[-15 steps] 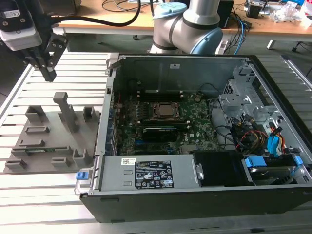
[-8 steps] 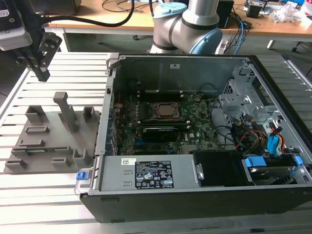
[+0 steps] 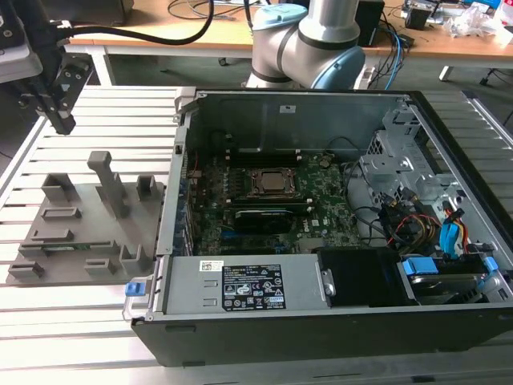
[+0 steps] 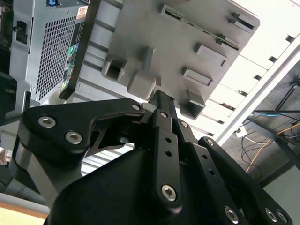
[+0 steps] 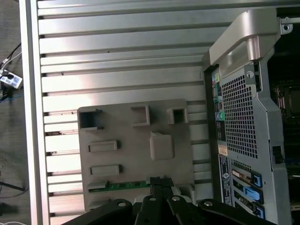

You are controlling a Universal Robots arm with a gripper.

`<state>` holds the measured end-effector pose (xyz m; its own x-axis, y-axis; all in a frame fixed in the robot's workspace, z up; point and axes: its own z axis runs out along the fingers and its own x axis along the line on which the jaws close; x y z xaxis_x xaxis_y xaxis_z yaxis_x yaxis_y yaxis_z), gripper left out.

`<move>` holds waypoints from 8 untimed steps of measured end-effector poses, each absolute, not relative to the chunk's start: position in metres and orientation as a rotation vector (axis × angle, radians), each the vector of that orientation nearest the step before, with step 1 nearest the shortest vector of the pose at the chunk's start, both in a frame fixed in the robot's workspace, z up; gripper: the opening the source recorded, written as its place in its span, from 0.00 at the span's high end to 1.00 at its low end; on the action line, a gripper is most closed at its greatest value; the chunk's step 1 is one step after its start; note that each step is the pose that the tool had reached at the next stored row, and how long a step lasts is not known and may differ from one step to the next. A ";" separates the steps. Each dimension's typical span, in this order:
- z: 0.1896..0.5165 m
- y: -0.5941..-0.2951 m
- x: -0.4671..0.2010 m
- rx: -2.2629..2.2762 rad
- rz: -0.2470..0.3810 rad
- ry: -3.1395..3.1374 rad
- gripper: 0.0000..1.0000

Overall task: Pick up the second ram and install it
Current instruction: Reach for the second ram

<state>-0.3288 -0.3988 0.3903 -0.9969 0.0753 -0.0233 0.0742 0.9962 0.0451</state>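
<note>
Clenched and empty: the gripper (image 3: 62,124), fingertips pressed together on nothing, hanging well above the grey fixture (image 3: 88,228). Close beside those tips in the first wrist view, the second ram (image 5: 123,186) — a thin green stick seated in a slot near the fixture's edge, presumably held there to offer its long sides to a pinch. Not yet lifted. Further off, toward the exterior view's right, the open computer case (image 3: 321,104) laid flat on the slatted table (image 3: 72,329) — motherboard (image 3: 321,212) facing up, likely to allow a straight push down.
</note>
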 end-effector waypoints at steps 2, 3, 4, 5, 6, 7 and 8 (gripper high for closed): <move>0.390 -0.399 -0.330 0.117 0.069 3.114 0.89; 0.390 -0.399 -0.331 0.117 0.069 3.114 0.89; 0.390 -0.399 -0.333 0.117 0.069 3.114 0.89; 0.390 -0.399 -0.337 0.116 0.069 3.114 0.89; 0.390 -0.399 -0.338 0.117 0.069 3.114 0.89; 0.390 -0.399 -0.339 0.117 0.069 3.114 0.89; 0.390 -0.399 -0.341 0.117 0.069 3.114 0.89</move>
